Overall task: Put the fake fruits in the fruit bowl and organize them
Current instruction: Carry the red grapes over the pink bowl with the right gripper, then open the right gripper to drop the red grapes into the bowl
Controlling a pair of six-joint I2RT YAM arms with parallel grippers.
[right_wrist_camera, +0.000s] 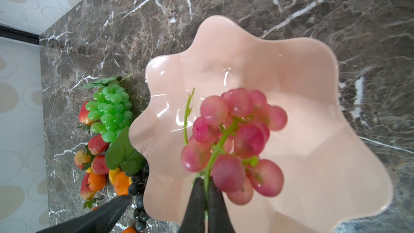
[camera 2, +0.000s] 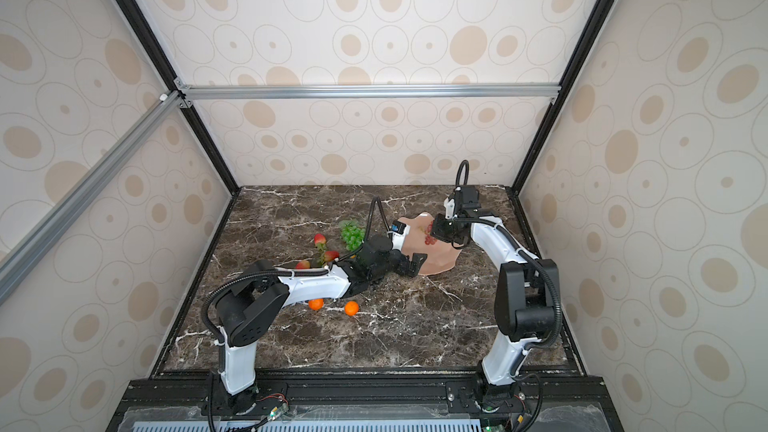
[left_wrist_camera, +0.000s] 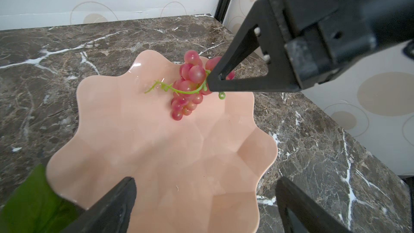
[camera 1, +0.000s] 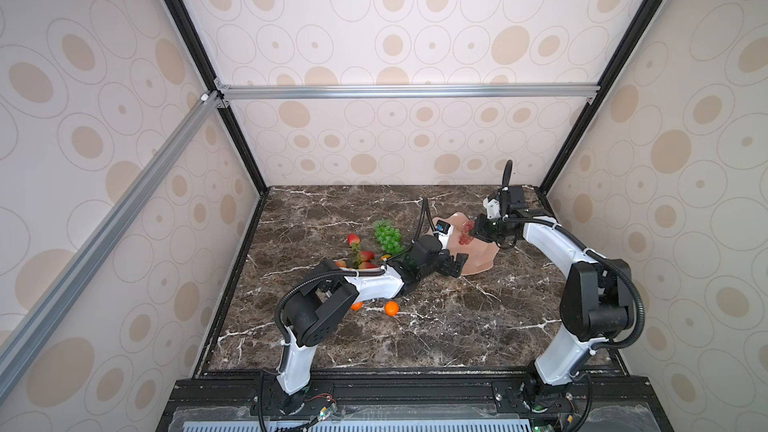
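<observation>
The pale pink fruit bowl (camera 1: 482, 261) (camera 2: 441, 261) (left_wrist_camera: 156, 153) (right_wrist_camera: 302, 75) stands right of the table's middle. My right gripper (camera 1: 473, 233) (camera 2: 436, 231) (left_wrist_camera: 212, 81) (right_wrist_camera: 206, 180) is shut on the green stem of a red-purple grape bunch (camera 1: 465, 235) (camera 2: 429, 236) (left_wrist_camera: 190, 86) (right_wrist_camera: 235, 135), over the bowl's far part. Whether the lowest grapes touch the bowl is unclear. My left gripper (camera 1: 460, 264) (camera 2: 417, 263) (left_wrist_camera: 206, 182) stands open and empty over the bowl's near-left rim.
Left of the bowl lie green grapes (camera 1: 387, 236) (camera 2: 353, 235) (right_wrist_camera: 111, 110), strawberries (camera 1: 353, 238) (right_wrist_camera: 98, 144), black grapes (right_wrist_camera: 139, 196) and a green leaf (right_wrist_camera: 123, 153). Two tangerines (camera 1: 391, 308) (camera 2: 316, 304) sit near the left forearm. Walls close in behind and beside.
</observation>
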